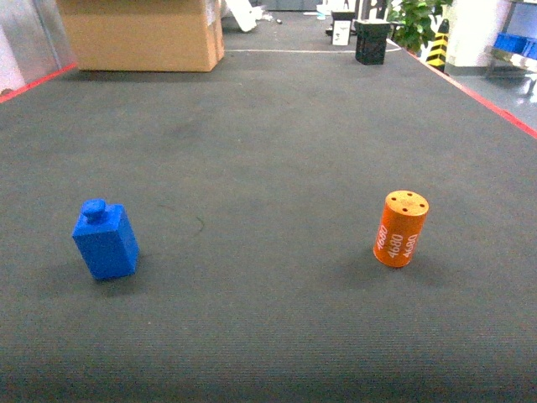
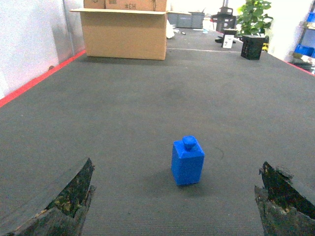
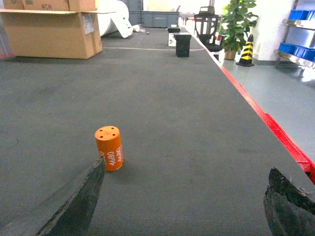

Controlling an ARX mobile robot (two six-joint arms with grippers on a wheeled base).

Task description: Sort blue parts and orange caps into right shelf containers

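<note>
A wide dark mat (image 1: 268, 126) with red edge strips lies open around both pieces, a cardboard box (image 1: 143, 34) far back. The blue part (image 1: 106, 239) stands left; the orange cap (image 1: 401, 228), an upright cylinder marked 4680, stands right, well apart. The left gripper (image 2: 177, 206) and right gripper (image 3: 182, 206) are both spread wide, grasping nothing.

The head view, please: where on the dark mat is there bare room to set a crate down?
The widest bare patch lies between the blue block and the orange cap, running back toward the cardboard box. The near strip in front of both pieces is bare too. It is crowded only at the far edge, around the box and the black crate.
</note>
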